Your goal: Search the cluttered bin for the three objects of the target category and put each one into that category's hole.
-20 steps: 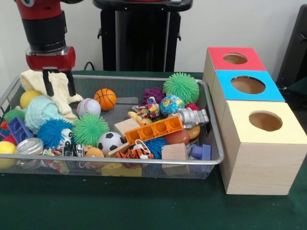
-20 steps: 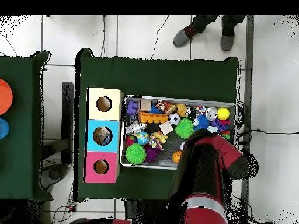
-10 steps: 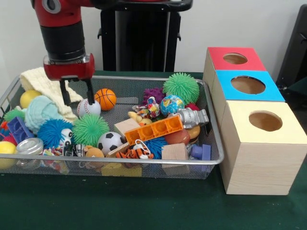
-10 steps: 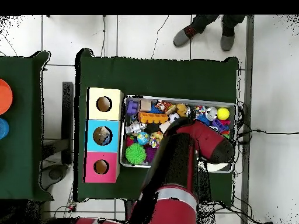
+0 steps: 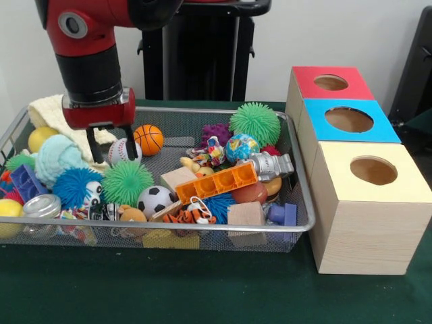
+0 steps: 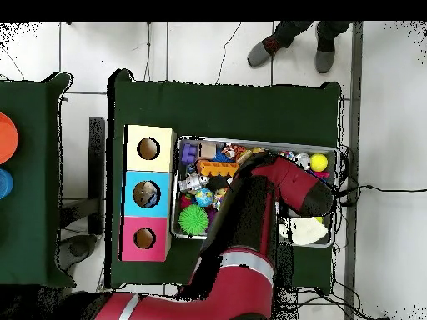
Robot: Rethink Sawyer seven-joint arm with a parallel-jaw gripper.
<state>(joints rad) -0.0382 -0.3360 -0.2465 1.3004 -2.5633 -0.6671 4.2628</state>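
We see the end effector (image 5: 113, 150) spread wide, its fingers close to the baseball (image 5: 121, 150) near the far left corner of the wire mesh bin (image 5: 202, 233). We judge the ball light, smooth and firm, so it could slip; take it across its widest part. The orange basketball (image 5: 148, 139) beside it looks pebbled, the green spiky ball (image 5: 127, 182) soft and yielding.
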